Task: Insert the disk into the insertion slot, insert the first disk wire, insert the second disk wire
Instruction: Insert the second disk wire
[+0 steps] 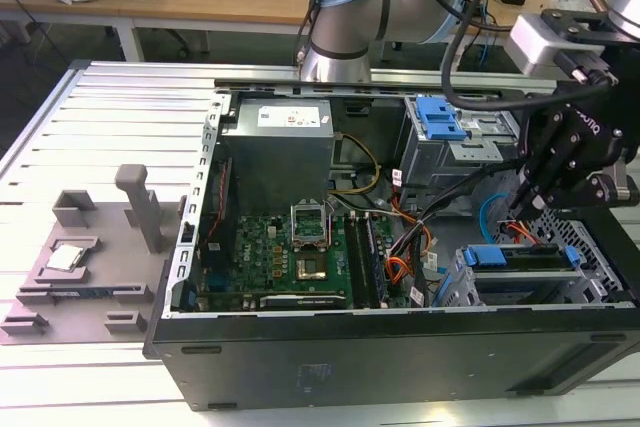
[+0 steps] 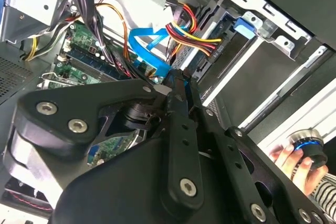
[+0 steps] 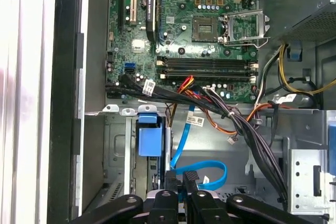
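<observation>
On the exterior view's left, a grey moulded fixture (image 1: 85, 257) lies on the ribbed aluminium table (image 1: 120, 117). Right of it the open black computer case (image 1: 400, 357) shows a green motherboard (image 1: 275, 257) and a boxy grey power supply (image 1: 278, 147). Farther right, the disk (image 1: 520, 259), its bright blue plastic carrier showing, sits inside the insertion slot (image 1: 470, 287), a perforated silver-grey sheet-metal cage at the near corner. The matte black gripper (image 1: 528, 199) hangs just above the disk's rear edge, its fingers (image 3: 181, 184) nearly closed near a glossy blue ribbon-like cable (image 3: 202, 174); they are probably pinching something.
</observation>
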